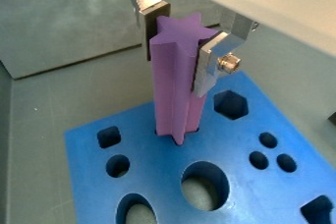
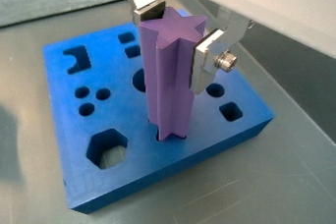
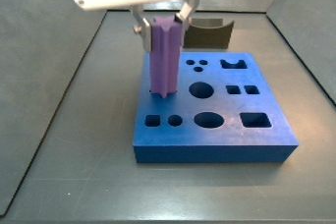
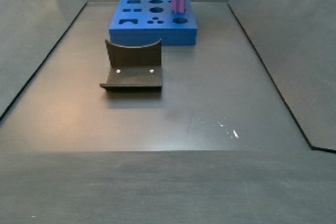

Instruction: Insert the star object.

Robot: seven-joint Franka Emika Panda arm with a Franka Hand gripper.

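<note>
Silver fingers (image 1: 210,63) of the gripper (image 1: 182,43) clamp the upright star object (image 2: 175,76), its foot entering the blue block (image 3: 217,110); best lowered straight, untwisted.

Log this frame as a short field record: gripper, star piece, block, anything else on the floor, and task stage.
gripper: the gripper, above the blue block, fingers shut on the top of the star object
star object: the star object, lilac, upright, lower end at the blue block's top face in a hole near one edge
blue block: the blue block, flat on the floor, several other shaped holes open
other: the fixture, apart from the block, nothing on it
stage: bar held upright in its hole, mostly above the block; depth cannot be told
</note>
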